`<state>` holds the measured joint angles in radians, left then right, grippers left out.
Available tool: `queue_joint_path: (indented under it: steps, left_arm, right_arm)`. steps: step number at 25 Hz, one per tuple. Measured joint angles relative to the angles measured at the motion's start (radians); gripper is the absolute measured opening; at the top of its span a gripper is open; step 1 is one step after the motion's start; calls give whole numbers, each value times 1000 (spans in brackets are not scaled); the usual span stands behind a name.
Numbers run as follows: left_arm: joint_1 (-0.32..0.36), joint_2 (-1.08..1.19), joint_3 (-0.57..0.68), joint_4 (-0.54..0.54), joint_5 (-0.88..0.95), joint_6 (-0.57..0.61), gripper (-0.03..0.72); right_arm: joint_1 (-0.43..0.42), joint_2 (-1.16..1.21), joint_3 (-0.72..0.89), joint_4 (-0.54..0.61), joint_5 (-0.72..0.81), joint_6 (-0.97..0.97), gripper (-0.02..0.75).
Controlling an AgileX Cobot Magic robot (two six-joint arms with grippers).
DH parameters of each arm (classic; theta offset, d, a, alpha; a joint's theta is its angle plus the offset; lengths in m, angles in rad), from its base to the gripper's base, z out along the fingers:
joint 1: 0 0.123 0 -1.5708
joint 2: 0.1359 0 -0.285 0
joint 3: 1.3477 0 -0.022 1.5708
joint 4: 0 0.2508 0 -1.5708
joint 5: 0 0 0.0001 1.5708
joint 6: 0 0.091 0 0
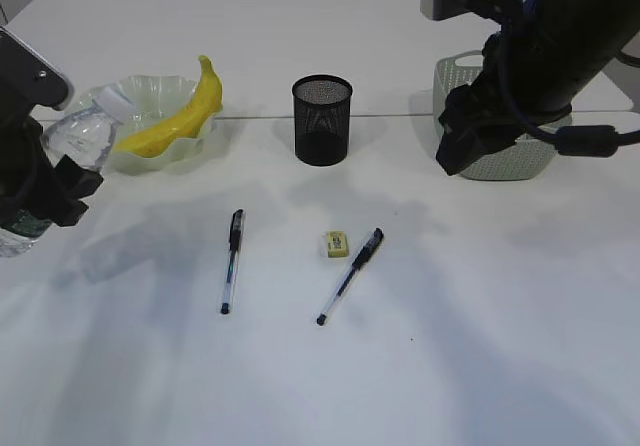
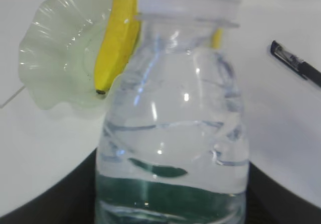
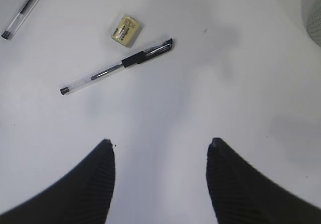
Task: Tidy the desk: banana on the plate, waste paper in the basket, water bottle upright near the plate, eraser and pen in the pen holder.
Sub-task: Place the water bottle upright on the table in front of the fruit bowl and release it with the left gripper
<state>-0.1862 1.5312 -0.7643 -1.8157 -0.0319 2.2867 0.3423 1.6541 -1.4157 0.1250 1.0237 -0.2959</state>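
Water bottle (image 2: 170,133) clamped in left end effector (image 1: 40,191), right end effector (image 3: 159,148) spread wide above table, right of the pens.

The table (image 1: 480,346) is plain white. At far left a yellow banana (image 1: 185,116) lies in a pale translucent green plate (image 1: 150,94) with a wavy rim. The water bottle (image 2: 173,128) is clear, with a dark green label low down. The pen holder (image 1: 322,119) is black mesh, and the basket (image 1: 500,156) at far right is pale grey-green. Both pens (image 1: 231,261) (image 1: 350,276) are clear with black caps; the eraser (image 1: 335,244) is pale yellow. The right tool (image 3: 160,181) has black ribbed fingers (image 3: 95,184).
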Motion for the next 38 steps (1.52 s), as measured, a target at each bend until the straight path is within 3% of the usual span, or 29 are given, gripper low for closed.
queue_joint_path:
  steps: [9, 18, 26, 31, 38]
  left_arm:
    - [-156, -1, -2, 139, -225, 5, 430]
    - [-174, -1, -2, 283, -376, -95, 417]
    - [-180, -1, -2, 546, -627, -398, 416]
    - [-233, -2, -2, 657, -770, -611, 415]
    - [-255, -24, -4, 709, -688, -1142, 415]
  right_arm:
    - [0, 0, 0, 0, -1, 0, 428]
    - [0, 0, 19, -1, -1, 0, 428]
    - [0, 0, 66, -1, -8, 0, 428]
    - [0, 0, 66, 0, -8, 0, 428]
    - [0, 0, 66, 4, -8, 0, 428]
